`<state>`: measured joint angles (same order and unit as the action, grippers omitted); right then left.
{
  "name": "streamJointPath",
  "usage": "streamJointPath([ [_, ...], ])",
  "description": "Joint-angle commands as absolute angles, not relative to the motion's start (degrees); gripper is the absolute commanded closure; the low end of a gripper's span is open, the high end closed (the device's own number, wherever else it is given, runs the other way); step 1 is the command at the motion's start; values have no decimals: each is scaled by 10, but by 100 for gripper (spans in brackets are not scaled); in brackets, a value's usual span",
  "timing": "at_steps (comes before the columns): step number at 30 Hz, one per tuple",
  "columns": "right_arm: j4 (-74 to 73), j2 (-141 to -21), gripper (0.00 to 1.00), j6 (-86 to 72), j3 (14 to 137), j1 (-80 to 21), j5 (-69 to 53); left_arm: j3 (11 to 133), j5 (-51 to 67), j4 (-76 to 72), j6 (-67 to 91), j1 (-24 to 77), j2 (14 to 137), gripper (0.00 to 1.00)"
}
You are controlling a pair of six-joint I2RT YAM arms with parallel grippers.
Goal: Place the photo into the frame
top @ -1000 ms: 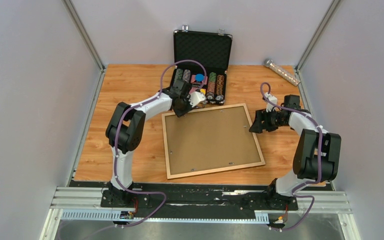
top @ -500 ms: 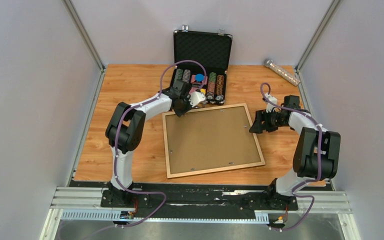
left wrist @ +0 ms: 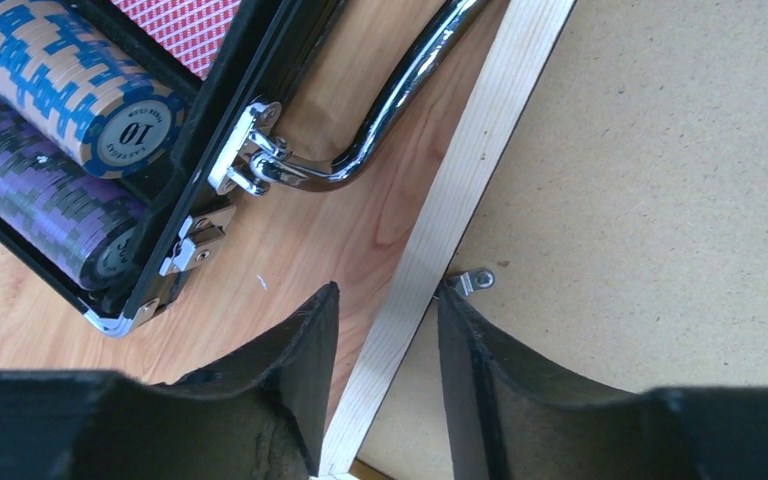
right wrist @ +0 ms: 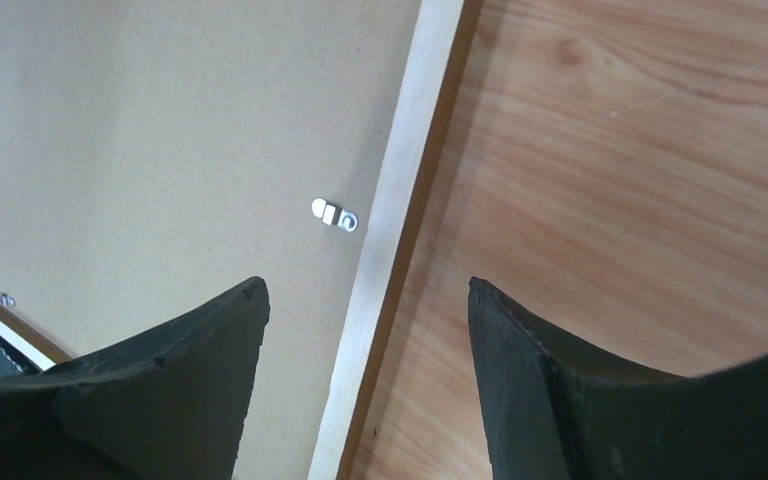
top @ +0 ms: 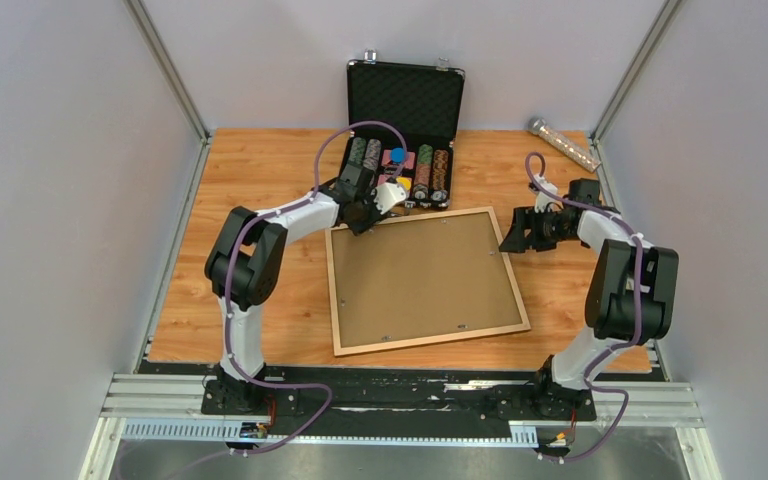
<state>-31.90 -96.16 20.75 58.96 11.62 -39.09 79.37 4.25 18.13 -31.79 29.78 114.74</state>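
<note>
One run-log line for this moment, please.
frame: back up, backing panel in | left pincer: open, straddling far rail | right pincer: open, above right rail | photo: not in view

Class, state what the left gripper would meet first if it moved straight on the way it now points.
Probably the frame: its pale rail lies straight ahead of the open left gripper, though depth is unclear.

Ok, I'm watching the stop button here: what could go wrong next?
The left jaws straddle a rail of the frame right beside the case handle; a sideways slip could snag it. The right jaws hang open over the rail near a small clip; closing might drag the frame.
</note>
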Motion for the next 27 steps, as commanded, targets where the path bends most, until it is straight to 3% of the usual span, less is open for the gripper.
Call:
streamJointPath([
  [1,-301,-989,29,171,634,120,-400,776,44,183,-301,296,1112,45],
  [6,-300,-1019,30,160,656,119,-406,769,44,189,-305,295,1099,37],
  [11,-297,-1045,30,152,673,120,-410,777,52,190,-301,295,1109,37],
  [27,-308,-1106,31,141,711,118,-472,836,53,199,-292,296,1166,52],
])
